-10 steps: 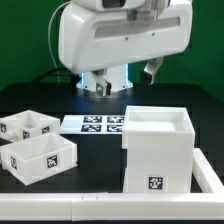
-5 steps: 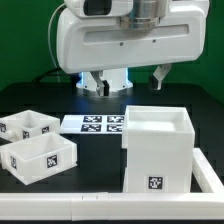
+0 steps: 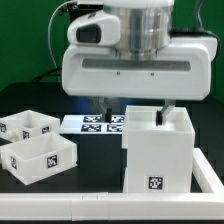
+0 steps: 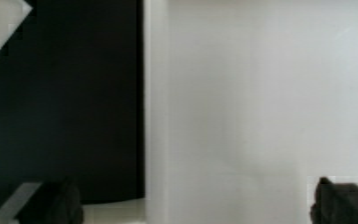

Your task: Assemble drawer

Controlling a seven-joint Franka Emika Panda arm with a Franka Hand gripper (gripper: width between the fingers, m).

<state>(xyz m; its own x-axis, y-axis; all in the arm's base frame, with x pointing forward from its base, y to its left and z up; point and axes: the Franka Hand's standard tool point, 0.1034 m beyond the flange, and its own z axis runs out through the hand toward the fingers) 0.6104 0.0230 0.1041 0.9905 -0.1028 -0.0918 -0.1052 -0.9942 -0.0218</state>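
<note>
A green backdrop stands behind a black worktop, which is bounded along its near edge by a low white rail.

The drawer lies in three separate parts. Its cube shell stands upright at the exterior view's right, open side up, close against the rail's corner there. The two trays sit well apart from it at the exterior view's left: the farther tray and the nearer tray, just beside one another, each with one compartment. A broad strip of bare worktop runs between the trays and the shell. The marker board lies flat behind that strip, near the shell's rear left corner.

The claw hangs over the shell's rear left part with its fingers spread wide apart and nothing between them. One finger is over the shell's open top; the other is outside the shell's left wall, above the marker board. Whether either finger touches the rim cannot be told.

In the wrist view the shell fills one side as a plain white face. Its straight edge meets the dark worktop, and the two dark fingertips stand on either side of that edge.
</note>
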